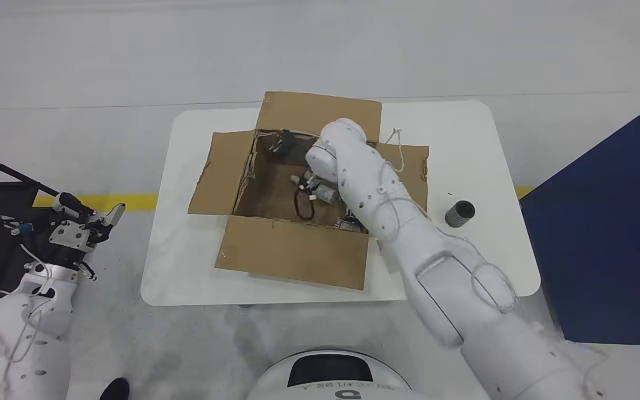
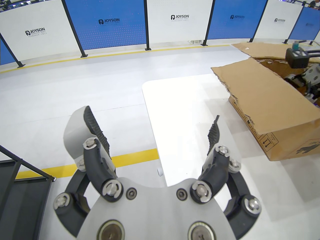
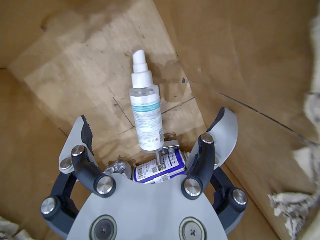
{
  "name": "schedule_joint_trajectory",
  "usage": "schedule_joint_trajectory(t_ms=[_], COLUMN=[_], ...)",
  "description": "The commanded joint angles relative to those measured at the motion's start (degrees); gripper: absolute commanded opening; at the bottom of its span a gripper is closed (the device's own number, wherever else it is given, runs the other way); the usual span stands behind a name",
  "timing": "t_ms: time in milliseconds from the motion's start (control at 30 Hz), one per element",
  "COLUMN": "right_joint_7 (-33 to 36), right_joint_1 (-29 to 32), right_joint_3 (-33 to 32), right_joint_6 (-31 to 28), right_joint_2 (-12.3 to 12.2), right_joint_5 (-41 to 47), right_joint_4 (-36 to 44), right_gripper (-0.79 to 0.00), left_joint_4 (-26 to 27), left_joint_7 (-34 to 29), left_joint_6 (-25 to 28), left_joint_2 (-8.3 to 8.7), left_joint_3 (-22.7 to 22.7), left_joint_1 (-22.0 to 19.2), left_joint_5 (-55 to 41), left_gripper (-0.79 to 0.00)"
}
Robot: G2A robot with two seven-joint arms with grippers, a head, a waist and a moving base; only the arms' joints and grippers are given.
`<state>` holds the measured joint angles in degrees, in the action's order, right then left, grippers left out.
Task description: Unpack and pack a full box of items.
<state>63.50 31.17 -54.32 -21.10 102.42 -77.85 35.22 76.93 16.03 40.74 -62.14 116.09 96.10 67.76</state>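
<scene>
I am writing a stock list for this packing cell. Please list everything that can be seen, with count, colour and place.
brown cardboard box: one, brown, on the table, flaps open
white rounded table: one, white, under the box
clear plastic spray bottle with white cap: one, clear and white, lying on the box floor
blue-and-white labelled pack: one, blue and white, in the box by the bottle's base
dark metal cylinder: one, dark grey, standing on the table outside the box
yellow floor line: one, yellow, on the floor at the table's side
fence panels: several, blue and white, around the cell
left hand: one, grey and black, open, empty, beyond the table's edge
right hand: one, grey and black, open, inside the box over the bottle
</scene>
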Motion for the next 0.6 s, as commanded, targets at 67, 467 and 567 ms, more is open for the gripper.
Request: schedule_joint_trajectory(t_ms=[67,467,567], right_joint_7=[-2.3,-6.7,-7.2], right_joint_1=[-2.2,-5.3,-5.9], right_joint_3=[1.6,5.6,6.3], right_joint_6=[-0.2,-0.2,-0.3], right_joint_2=[1.1,4.8,5.5], right_joint_5=[0.4,2.0,1.9], right_joint_4=[-6.1,-17.5,-18.8], right_gripper=[-0.046,-0.397,-0.573], left_joint_4=[0.0,0.0,0.0], left_joint_7=[0.0,0.0,0.0], left_joint_6=[0.0,0.0,0.0], left_joint_2=[0.00,0.00,0.00], left_joint_3=[0.0,0.0,0.0], left_joint_1=[0.0,0.0,0.0], left_joint_5=[0.0,0.0,0.0], left_gripper=[0.000,0.000,0.000])
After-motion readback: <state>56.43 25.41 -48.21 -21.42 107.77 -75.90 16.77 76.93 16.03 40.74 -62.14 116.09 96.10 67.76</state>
